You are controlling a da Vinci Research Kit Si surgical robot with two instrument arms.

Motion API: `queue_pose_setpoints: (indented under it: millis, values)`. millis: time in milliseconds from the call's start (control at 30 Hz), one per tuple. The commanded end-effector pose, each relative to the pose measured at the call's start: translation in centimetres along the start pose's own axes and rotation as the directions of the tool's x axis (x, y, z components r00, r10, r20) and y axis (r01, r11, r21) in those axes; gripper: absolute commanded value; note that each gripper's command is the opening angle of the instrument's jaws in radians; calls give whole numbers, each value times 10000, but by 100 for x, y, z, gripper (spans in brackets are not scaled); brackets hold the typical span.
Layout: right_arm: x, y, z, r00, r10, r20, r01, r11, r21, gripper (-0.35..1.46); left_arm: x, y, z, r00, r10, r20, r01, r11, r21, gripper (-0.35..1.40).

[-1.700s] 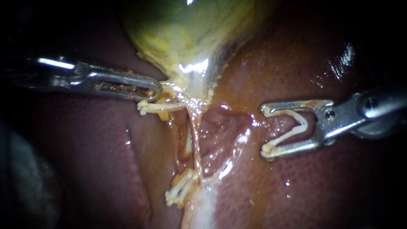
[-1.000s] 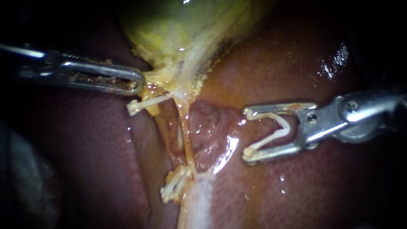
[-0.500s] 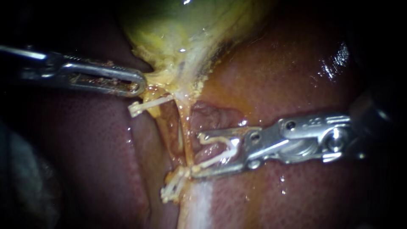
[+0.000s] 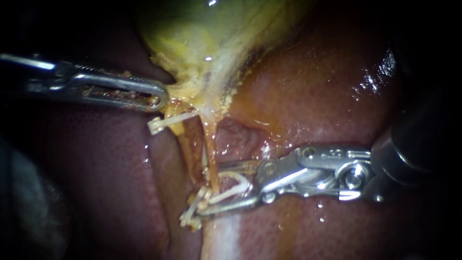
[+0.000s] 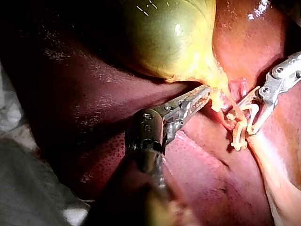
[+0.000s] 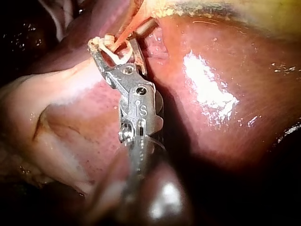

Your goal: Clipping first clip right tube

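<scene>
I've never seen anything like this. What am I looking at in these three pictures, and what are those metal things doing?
This is a surgical robot working on a pig's organs at a bench. The dark red mass is the liver; the green-yellow bag is the gallbladder. The wide picture comes from an endoscope, a camera close to the tissue. The other two come from cameras on each arm. Two thin metal instruments do the work. The left instrument has its jaws shut on the yellowish edge of the gallbladder. The right instrument holds an open white clip in its jaws, straddling a thin tube. Other white clips sit on the tissue nearby.
</scene>
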State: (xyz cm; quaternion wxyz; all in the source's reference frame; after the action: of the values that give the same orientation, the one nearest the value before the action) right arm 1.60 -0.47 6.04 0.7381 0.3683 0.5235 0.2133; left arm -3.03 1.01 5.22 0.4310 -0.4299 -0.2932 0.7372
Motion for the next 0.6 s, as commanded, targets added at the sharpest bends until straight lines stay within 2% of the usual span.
queue_pose_setpoints:
  millis: [33,133,200,367,467,600]
  values:
    - [2,-3,0,9999,61,-115,-60,10000,71,48,0,0,0,10000,0,0,0,10000,1,-35]
    - [7,-14,1,9987,204,-476,-187,9992,347,48,0,0,0,10000,1,1,-1,10000,0,-35]
    - [10,-23,2,9980,273,-566,-238,9978,613,48,0,0,0,10000,1,1,-1,10000,0,-35]
    - [17,-41,2,9986,436,-289,-399,9922,1184,42,0,0,-1,10000,2,2,-2,10000,-2,-35]
    - [18,-45,3,9990,392,-235,-359,9911,1280,41,0,0,-1,10000,2,2,-2,10000,-2,-35]
    - [20,-43,2,9984,512,-242,-477,9909,1256,31,0,0,-1,10000,2,2,-2,10000,-3,-35]
